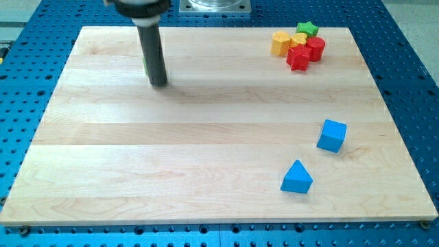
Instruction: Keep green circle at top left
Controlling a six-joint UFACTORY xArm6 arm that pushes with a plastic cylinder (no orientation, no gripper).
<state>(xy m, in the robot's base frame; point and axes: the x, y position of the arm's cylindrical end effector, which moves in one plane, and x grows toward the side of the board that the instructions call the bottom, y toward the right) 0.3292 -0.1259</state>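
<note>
Tip [159, 84] (plain rod, no claw to open/shut) sits top left, hiding green circle [144, 62] bar a sliver; task looks met, just hold it there.

Blue cube [332, 135], blue triangle [296, 178], wooden board [171, 165]

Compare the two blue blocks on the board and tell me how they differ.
The blue cube has a square top and flat faces; the blue triangle block narrows to a point at its top. The cube sits nearer the view's right edge and higher up; the triangle block lies below it, toward the view's bottom and slightly left. They do not touch. Both are the same bright blue, similar in size, and far from my tip.
</note>
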